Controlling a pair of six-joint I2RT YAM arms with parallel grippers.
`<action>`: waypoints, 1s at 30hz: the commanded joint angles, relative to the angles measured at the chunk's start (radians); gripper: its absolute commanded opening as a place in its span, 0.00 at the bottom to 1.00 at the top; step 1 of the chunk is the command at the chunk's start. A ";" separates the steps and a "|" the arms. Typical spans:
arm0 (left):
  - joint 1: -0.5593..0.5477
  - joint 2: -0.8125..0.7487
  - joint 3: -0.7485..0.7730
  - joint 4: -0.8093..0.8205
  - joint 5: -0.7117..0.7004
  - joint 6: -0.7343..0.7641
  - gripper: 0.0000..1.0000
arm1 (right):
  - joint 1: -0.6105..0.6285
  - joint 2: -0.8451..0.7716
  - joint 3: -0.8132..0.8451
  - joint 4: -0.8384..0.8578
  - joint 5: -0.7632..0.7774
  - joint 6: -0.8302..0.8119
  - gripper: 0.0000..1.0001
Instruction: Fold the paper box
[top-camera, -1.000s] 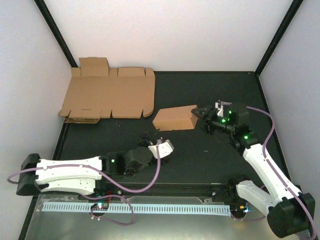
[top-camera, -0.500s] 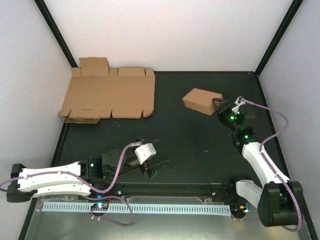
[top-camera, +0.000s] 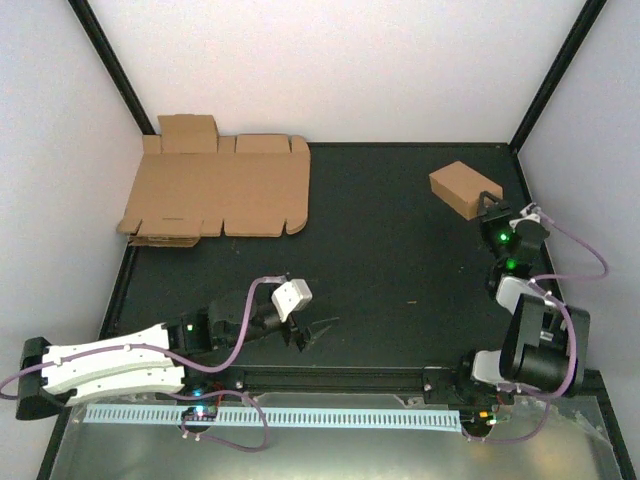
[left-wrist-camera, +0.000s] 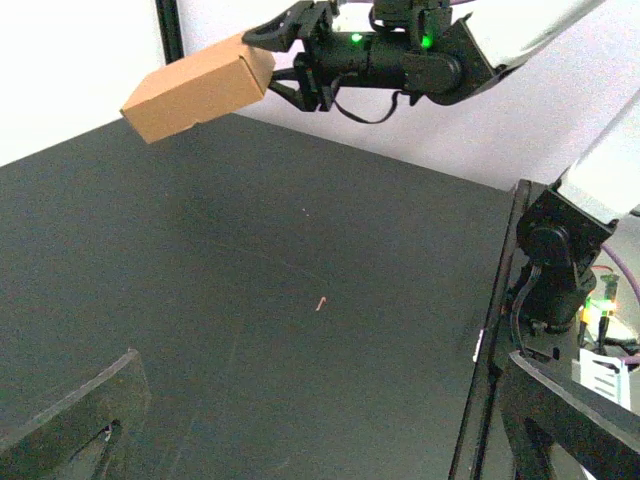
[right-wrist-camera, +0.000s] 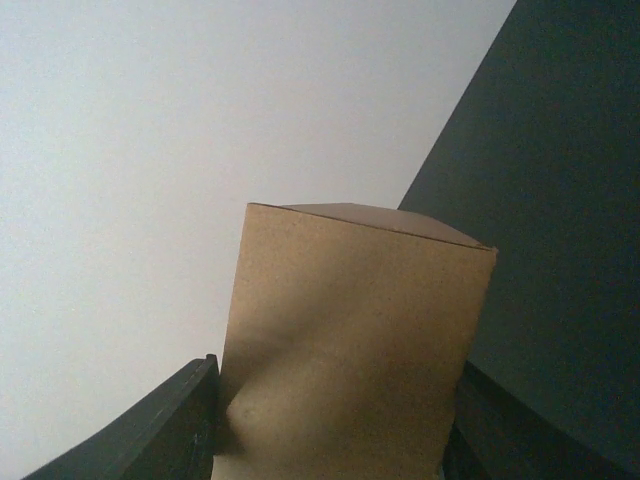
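We have the paper box closed up and clamped by one end in the right gripper, upper right of the top view, apparently lifted off the table. Our left gripper sits lower centre, jaws spread, nothing in it. Risks as we judge them: the hold is at one end only, so the box can pivot or slip; right wrist view shows the cardboard dented at the pad, so more squeeze likely crushes it; the side wall is close. Long axis runs from the jaws toward upper left, free end leading.
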 joint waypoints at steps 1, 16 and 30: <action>0.038 0.022 -0.003 0.062 0.101 -0.037 0.99 | -0.007 0.076 0.072 0.162 0.110 -0.020 0.47; 0.101 -0.006 0.012 0.031 0.146 -0.060 0.99 | -0.013 0.161 0.208 -0.573 0.308 -0.054 0.99; 0.108 0.011 0.010 0.039 0.183 -0.060 0.99 | 0.021 0.179 0.203 -0.728 0.038 -0.300 0.49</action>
